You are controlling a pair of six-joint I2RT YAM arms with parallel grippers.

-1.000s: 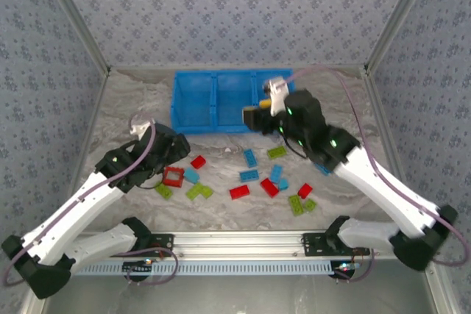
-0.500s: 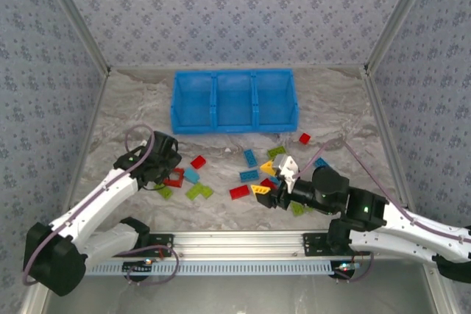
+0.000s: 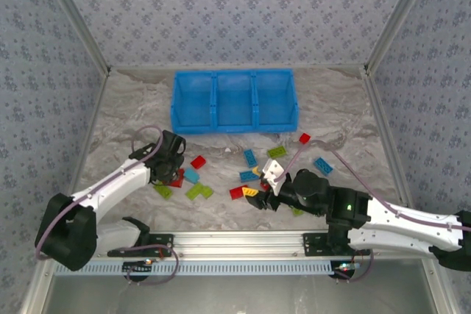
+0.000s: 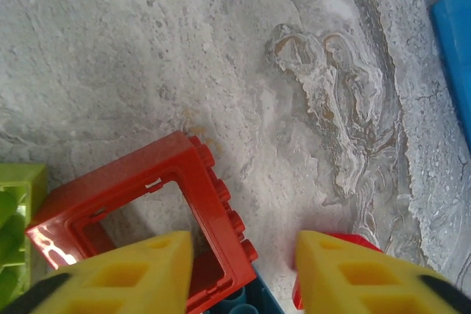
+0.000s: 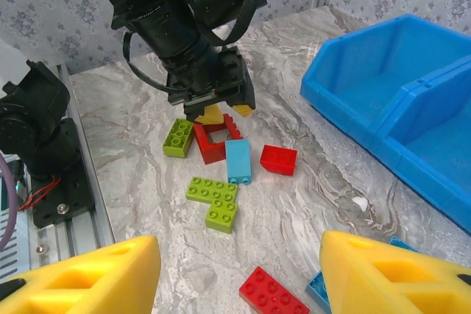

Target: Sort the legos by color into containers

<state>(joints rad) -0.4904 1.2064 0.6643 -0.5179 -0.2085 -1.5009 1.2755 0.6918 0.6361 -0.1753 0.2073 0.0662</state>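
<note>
Red, light blue and lime legos lie scattered on the marble table in front of the blue three-compartment bin (image 3: 234, 101). My left gripper (image 3: 173, 174) (image 4: 243, 270) is low over the red square frame (image 4: 206, 196) (image 5: 213, 141). Its jaws straddle the frame's studded side, one finger over the frame's hole, with a gap left on the other side. My right gripper (image 3: 255, 182) (image 5: 239, 277) stands partly open above a red brick (image 5: 271, 295) (image 3: 237, 192), holding nothing.
Next to the frame lie a light blue brick (image 5: 238, 159), a red brick (image 5: 279, 159), a lime brick (image 5: 178, 137) and a lime L-shaped piece (image 5: 213, 200). One red brick (image 3: 304, 137) lies alone right of the bin. A metal rail runs along the near edge.
The right gripper has swung from the bin's right end back down to the bricks at the near middle. The left gripper has come down onto the red frame with narrower jaws.
</note>
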